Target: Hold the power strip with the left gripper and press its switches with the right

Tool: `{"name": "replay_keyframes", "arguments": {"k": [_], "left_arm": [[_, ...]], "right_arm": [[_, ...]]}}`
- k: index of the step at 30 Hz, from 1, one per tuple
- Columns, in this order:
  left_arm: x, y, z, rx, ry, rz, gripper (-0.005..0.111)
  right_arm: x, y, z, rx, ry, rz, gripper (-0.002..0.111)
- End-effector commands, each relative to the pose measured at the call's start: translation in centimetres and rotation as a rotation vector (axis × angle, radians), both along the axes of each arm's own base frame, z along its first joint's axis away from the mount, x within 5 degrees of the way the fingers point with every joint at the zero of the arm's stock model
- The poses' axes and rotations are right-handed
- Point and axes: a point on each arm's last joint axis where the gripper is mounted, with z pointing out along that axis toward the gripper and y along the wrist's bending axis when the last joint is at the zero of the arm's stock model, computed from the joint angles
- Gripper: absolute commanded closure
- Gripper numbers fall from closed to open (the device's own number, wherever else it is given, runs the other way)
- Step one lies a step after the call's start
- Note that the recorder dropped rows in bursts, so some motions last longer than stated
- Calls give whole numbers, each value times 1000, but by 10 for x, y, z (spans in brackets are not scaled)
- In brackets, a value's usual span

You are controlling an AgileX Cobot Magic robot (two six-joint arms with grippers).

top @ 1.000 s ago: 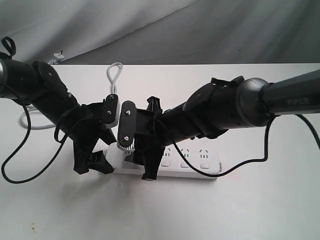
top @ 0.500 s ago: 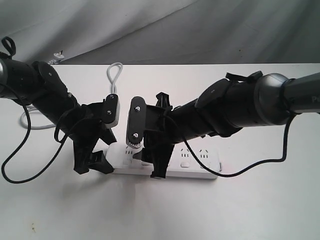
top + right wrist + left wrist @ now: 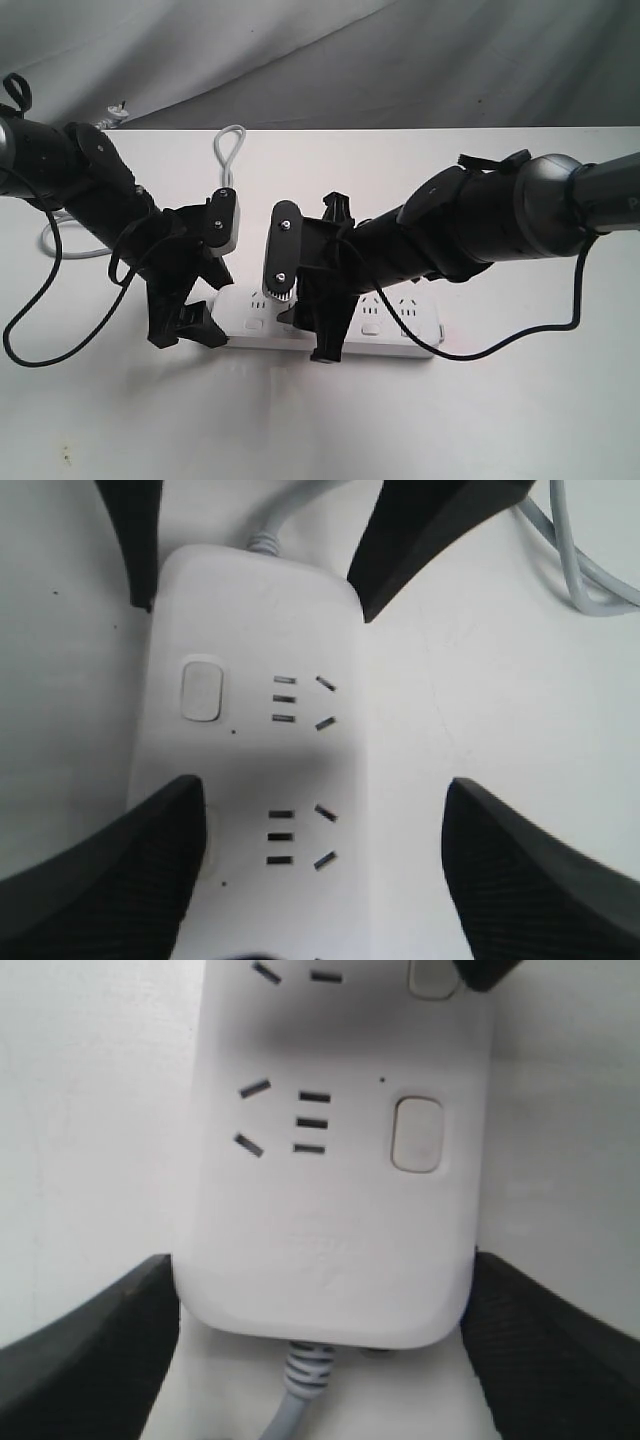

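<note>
The white power strip (image 3: 400,322) lies flat on the table, its grey cord (image 3: 230,150) running back. My left gripper (image 3: 188,330) is shut on the strip's cord end. In the left wrist view both fingers (image 3: 90,1350) press the sides of the power strip (image 3: 330,1250), at its cord end. My right gripper (image 3: 306,336) hangs open over the strip near the second socket group. In the right wrist view one of its fingertips (image 3: 110,880) covers the second switch, its other finger is off the strip's far side, and the first switch (image 3: 200,688) shows uncovered.
More grey cord (image 3: 58,246) is coiled on the table at the back left, also seen as cord loops (image 3: 590,570). Loose black cables (image 3: 40,340) hang from both arms. A grey cloth (image 3: 400,60) backs the white table (image 3: 500,430).
My right gripper has moved to the right along the strip, from near the cord end to the second socket group. The left gripper and the strip have stayed put.
</note>
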Motion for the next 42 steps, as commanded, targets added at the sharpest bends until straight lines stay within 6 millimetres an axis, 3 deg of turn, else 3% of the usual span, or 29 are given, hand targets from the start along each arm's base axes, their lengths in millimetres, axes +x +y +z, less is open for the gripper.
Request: {"name": "replay_keyframes", "arguments": {"k": [1, 9, 16, 31, 42], "left_arm": [[0, -2, 1, -12, -2, 14, 37], [0, -2, 1, -12, -2, 14, 37], [0, -2, 1, -12, -2, 14, 37], [0, -2, 1, -12, -2, 14, 37], [0, -2, 1, -12, -2, 14, 37]], "right_arm": [[1, -2, 2, 3, -8, -21, 46], [1, -2, 2, 3, -9, -25, 47], [1, -2, -12, -17, 20, -23, 47], [0, -1, -12, -10, 34, -18, 46], [-6, -10, -37, -61, 91, -28, 46]]}}
